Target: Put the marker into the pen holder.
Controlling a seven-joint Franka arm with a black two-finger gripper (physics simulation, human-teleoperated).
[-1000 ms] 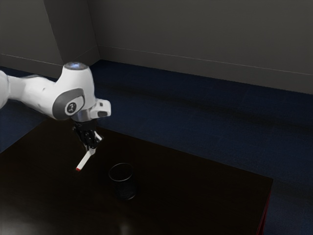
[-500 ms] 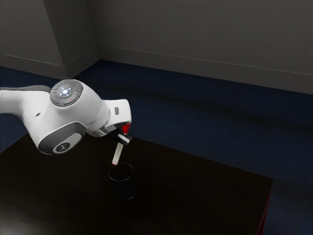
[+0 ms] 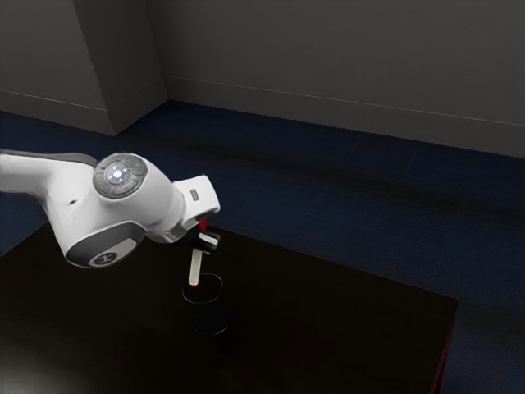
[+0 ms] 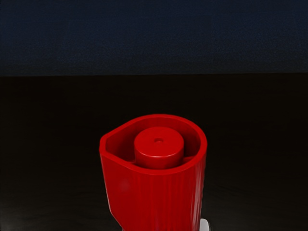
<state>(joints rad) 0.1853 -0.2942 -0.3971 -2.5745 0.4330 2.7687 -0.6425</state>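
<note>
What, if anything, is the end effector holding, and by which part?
The end effector holds the marker near its red cap, with the white barrel extending below.

Indoor rm, prob. office-type, exact kind unclear: dk blue carpet-like floor (image 3: 353,185), grey wall (image 3: 328,57) w/ skirting (image 3: 328,112), dk desk (image 3: 344,304) w/ pen holder (image 3: 210,318).
</note>
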